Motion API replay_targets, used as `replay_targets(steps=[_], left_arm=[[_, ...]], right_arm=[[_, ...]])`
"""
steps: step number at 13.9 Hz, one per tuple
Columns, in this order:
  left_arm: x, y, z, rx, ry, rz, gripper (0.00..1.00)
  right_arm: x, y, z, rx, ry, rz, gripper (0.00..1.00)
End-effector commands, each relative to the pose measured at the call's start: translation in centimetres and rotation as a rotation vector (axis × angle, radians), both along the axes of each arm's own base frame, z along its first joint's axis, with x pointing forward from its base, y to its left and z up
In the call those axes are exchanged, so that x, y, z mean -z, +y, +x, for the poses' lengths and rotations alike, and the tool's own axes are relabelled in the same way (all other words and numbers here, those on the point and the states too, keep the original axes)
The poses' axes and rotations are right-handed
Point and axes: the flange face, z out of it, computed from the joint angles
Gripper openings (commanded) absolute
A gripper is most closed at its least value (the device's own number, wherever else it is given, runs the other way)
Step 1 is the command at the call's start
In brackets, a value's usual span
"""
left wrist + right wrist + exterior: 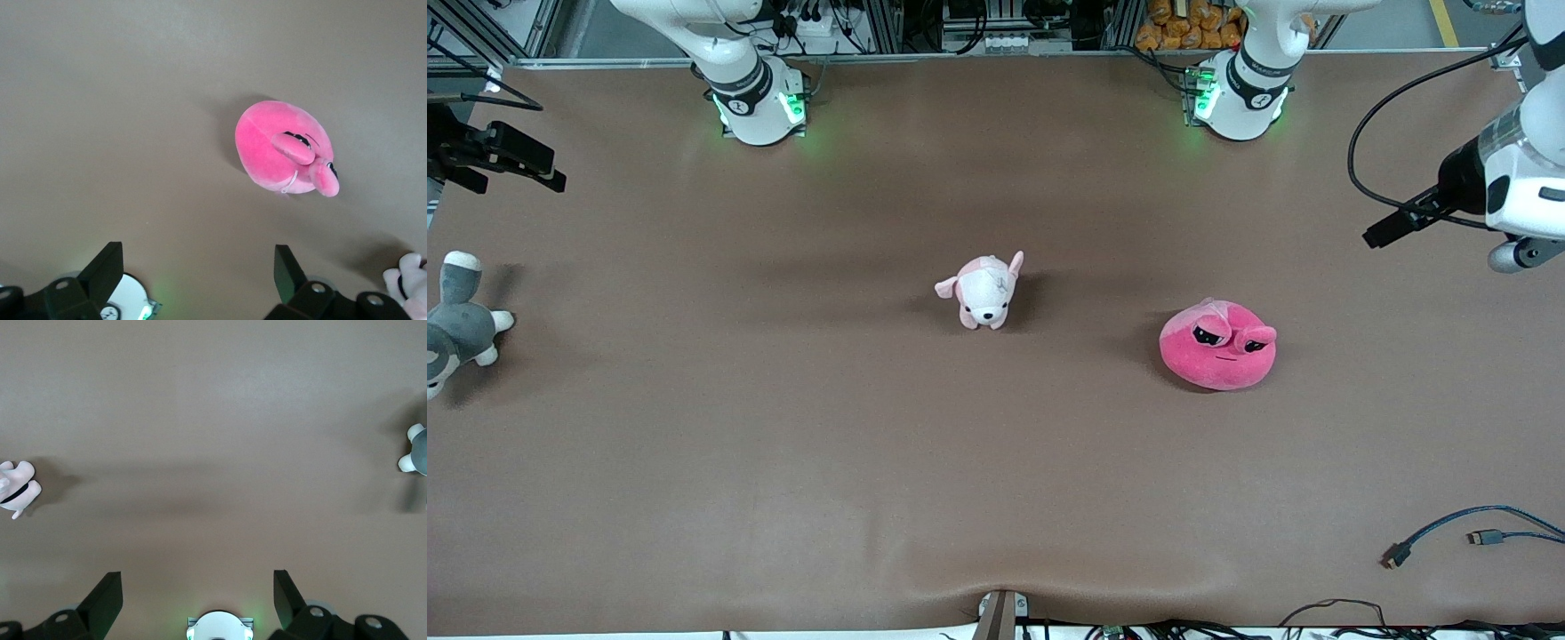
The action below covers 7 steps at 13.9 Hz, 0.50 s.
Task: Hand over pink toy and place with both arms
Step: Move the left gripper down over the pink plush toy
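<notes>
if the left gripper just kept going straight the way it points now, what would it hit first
Probably bare table. The left gripper is open, pointing down at brown surface; the pink toy lies off to one side of that line, though depth is hard to judge.

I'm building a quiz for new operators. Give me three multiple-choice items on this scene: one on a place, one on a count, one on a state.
1. Where does the pink toy lie?
A. toward the left arm's end of the table
B. toward the right arm's end
C. on the puppy plush

2. How many plush toys are on the table?
A. one
B. two
C. three

3. How does the left pincer stand?
A. shut on the pink toy
B. open, holding nothing
C. shut, empty

Key: 1 A, it rests nearer the left arm's base than the puppy plush. 2 C, pink toy, puppy plush and grey plush. 3 B, the left wrist view shows its fingers spread over bare table.
</notes>
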Motion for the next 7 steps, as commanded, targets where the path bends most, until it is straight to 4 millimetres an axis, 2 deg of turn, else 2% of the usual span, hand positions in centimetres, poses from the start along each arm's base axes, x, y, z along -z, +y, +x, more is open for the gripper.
replay_targets(steps=[1,5,7], left_arm=[[1.6,-0.4,-0.4,-0.061,-0.012,-0.024,1.00],[3.8,-0.8,-0.4,-0.178,-0.008,-0.040,1.00],[5.0,-1.7,-0.5,-0.218,-0.002,-0.034,1.00]], right_arm=[[-0.5,0.0,0.0,0.008,-0.001,0.002,1.00],[-0.4,-0.1,0.1,0.007,0.001,0.002,1.00],[-0.5,-0.1,0.0,0.007,-0.002,0.002,1.00]])
